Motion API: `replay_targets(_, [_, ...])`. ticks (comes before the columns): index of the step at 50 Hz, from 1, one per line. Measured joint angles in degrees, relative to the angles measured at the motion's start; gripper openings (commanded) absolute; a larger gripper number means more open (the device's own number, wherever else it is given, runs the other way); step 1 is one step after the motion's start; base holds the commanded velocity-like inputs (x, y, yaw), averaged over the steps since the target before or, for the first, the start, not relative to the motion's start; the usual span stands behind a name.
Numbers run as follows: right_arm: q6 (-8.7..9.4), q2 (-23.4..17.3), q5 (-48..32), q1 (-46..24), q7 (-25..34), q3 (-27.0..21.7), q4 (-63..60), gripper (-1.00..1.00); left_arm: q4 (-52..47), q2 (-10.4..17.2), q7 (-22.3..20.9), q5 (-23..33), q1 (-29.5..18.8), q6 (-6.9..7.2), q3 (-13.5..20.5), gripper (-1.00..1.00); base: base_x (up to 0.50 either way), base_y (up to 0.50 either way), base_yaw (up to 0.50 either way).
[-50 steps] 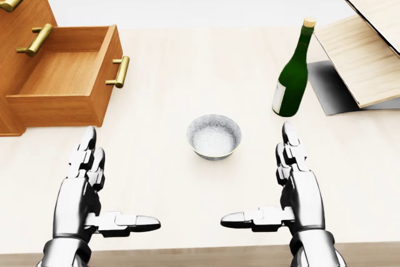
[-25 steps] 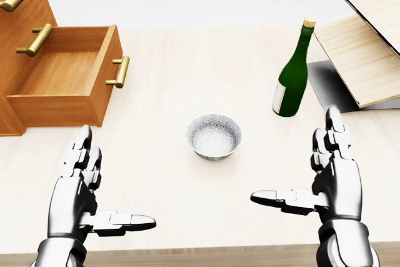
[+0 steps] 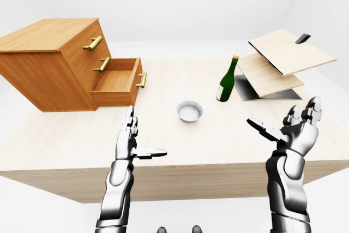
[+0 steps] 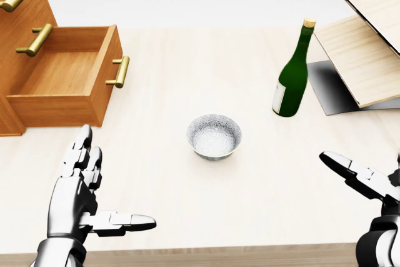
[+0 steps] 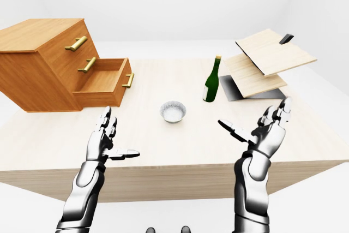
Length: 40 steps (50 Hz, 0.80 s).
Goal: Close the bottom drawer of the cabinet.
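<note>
Drawer: your bottom drawer (image 4: 65, 85) stands pulled out.
Bottle label (image 4: 279, 97): white, no writing you can read.
Hands: left hand (image 4: 78, 192) and right hand (image 3: 297, 129) both spread, holding nothing.

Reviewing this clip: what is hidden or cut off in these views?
- Right hand: head view's right edge cuts off most of it.
- Cabinet: cropped by the head view's left edge.
- Open bottom drawer: its front panel hides the near inside corner.
- Bottle label: too small to read.
</note>
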Motion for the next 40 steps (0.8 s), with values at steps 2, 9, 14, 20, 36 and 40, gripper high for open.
replay_targets(2, [-0.52, -0.11, 0.25, 0.06, -1.08, -0.25, -0.19, 1.00, 0.10, 0.01, -0.01, -0.03, -0.02, -0.08, 0.03, 1.00, 0.00, 0.00, 0.00])
replay_targets(9, [-1.70, -0.35, 1.35, 0.72, -0.59, -0.23, -0.84, 1.00, 0.44, 0.02, -0.05, -0.16, -0.03, -0.34, 0.09, 1.00, 0.00, 0.00, 0.00])
replay_targets(14, [-1.70, -0.26, 1.69, 1.09, 0.88, 0.04, -1.00, 1.00, 0.42, 0.00, -0.07, -0.24, 0.04, -0.33, 0.06, 1.00, 0.00, 0.00, 0.00])
replay_targets(20, [-1.70, -0.12, 1.79, 1.46, 2.64, 0.41, -1.30, 1.00, 0.34, -0.01, -0.04, -0.29, 0.14, -0.28, 0.07, 1.00, 0.17, 0.00, 0.00])
replay_targets(36, [-1.70, 0.18, 1.67, 1.83, 5.39, 0.92, -1.76, 1.00, 0.39, -0.01, 0.04, -0.26, 0.06, -0.25, 0.06, 1.00, 0.28, 0.00, 0.00])
replay_targets(40, [-1.70, 0.19, 1.67, 1.80, 5.68, 0.94, -1.66, 1.00, 0.38, 0.00, 0.06, -0.26, 0.03, -0.22, 0.07, 1.00, 0.28, 0.00, 0.00])
